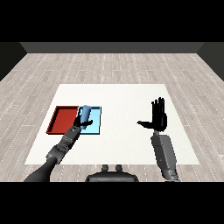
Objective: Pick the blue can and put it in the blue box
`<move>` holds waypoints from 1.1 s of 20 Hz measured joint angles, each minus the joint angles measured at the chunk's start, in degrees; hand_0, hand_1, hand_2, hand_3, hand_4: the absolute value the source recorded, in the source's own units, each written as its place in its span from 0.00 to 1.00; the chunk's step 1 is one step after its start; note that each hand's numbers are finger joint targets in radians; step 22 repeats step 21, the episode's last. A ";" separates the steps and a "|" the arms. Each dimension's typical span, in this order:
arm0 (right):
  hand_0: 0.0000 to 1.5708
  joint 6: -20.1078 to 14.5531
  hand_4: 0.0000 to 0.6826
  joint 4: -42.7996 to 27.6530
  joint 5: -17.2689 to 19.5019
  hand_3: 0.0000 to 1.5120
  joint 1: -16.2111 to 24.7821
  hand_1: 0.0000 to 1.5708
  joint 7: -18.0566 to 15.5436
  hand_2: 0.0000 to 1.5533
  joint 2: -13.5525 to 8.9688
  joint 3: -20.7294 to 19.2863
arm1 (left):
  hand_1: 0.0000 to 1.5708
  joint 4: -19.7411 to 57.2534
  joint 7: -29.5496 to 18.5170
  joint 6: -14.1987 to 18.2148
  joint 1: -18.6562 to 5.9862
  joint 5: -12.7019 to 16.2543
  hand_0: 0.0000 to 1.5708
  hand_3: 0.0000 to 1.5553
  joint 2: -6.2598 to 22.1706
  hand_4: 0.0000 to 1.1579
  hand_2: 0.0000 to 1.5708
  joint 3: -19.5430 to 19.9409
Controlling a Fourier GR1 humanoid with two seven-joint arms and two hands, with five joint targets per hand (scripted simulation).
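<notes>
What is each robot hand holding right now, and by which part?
The left robot hand curls round the blue can's lower part, above the blue tray. The right robot hand is open, holding nothing.

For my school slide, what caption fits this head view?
Left robot hand holds the blue can over the blue tray.

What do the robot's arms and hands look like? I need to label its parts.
Two grey, segmented forearms come in from the lower corners. Each ends in a black hand with slim black fingers and a thumb: left hand, right hand. No cables, markings or sleeves are visible.
</notes>
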 measured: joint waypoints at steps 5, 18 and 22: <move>0.00 0.54 0.00 -0.48 -0.29 0.00 0.17 0.00 -0.51 0.00 0.51 -0.08 | 0.00 0.06 -1.24 5.64 -0.11 -1.00 0.00 0.00 -0.46 0.00 0.00 -0.16; 0.00 1.89 0.00 -1.85 -0.74 0.00 -0.39 0.00 0.22 0.00 0.80 0.58 | 0.00 -15.56 -24.33 6.07 1.56 5.70 0.00 0.00 -1.83 0.00 0.00 8.05; 0.00 1.56 0.00 -1.72 0.42 0.00 -0.05 0.00 0.62 0.00 0.42 1.20 | 0.00 -22.18 -30.31 0.03 3.50 7.08 0.00 0.00 -2.75 0.00 0.00 8.47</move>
